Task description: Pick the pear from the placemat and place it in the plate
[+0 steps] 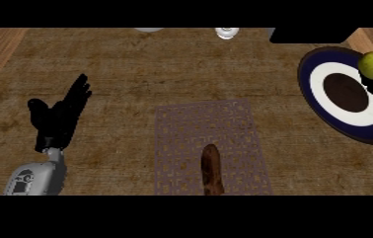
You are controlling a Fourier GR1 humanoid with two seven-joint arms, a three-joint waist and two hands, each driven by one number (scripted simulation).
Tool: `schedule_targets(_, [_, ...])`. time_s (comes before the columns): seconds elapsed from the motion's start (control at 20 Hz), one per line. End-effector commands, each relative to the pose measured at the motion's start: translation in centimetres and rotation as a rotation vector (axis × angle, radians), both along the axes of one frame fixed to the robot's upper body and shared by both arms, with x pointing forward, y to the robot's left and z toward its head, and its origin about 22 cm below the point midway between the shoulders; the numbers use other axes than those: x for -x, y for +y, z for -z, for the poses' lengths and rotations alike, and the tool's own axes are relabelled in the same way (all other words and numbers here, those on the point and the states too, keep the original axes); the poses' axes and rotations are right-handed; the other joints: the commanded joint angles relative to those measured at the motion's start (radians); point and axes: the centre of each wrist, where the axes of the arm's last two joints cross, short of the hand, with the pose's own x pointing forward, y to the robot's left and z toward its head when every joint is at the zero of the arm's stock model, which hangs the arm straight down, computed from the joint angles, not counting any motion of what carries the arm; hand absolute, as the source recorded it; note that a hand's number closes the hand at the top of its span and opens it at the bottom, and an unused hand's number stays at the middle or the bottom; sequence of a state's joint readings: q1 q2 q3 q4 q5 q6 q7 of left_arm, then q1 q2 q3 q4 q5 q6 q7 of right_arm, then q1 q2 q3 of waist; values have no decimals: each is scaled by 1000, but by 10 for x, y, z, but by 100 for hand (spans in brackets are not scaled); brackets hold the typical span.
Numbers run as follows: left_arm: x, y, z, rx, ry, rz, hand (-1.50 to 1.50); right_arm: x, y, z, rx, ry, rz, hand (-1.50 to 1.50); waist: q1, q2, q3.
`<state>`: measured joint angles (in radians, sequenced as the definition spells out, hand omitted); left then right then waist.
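The pear (pixel 366 64), yellow-green and rounded, shows at the right edge of the view, over the upper right part of the plate (pixel 315 86); only part of it is visible, and whether it rests on the plate or is held above it cannot be told. A small dark shape just below it at the edge may be part of the right hand, but it is too little to tell, and its fingers cannot be judged. The plate is round with a dark blue rim, a white ring and a dark brown centre, cut off by the view's right edge.

Well apart, at the lower middle, lies the placemat (pixel 207 133), a greyish rectangle with a woven lattice pattern. On it rests a long brown bread-like loaf (pixel 211 170), rough-surfaced.

The left hand (pixel 58 116) is at the left, fingers straight and relaxed, holding nothing, above its grey forearm (pixel 36 178).

The counter (pixel 146 69) has a brown wood-grain surface. At its far edge stand a pale round object (pixel 148 29) and a small glass-like item (pixel 227 32).
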<state>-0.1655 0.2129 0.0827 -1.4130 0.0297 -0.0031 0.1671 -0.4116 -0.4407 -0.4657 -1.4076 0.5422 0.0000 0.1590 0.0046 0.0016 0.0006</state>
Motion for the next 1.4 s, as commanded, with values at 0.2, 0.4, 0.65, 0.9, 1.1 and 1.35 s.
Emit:
schedule_targets(0.2, [-2, -4, -14, 10, -6, 26, 0, -12, -65, 49, 47, 151, 30, 150, 14, 4, 1])
schedule_targets(0.4, [2, -3, 11, 7, -5, 13, 0, -15, -78, 52, -122, 238, -71, 150, 9, 5, 0])
schedule_targets(0.65, [-1, -15, -6, 7, -7, 27, 0, -20, -86, 81, -120, 263, -177, -150, 28, 8, 2])
schedule_targets(0.9, [-6, -14, -10, 10, -7, 19, 0, -18, -96, 69, -89, 20, -193, -150, 17, 5, 2])
schedule_targets(1.1, [-7, 4, 6, -8, -12, -8, 0, -22, -96, 54, -208, -231, -322, -150, -9, 0, 0])
schedule_targets(1.35, [-6, 2, -7, -8, 36, -14, 0, -10, -112, 38, -408, -261, -332, -150, -16, -7, -1])
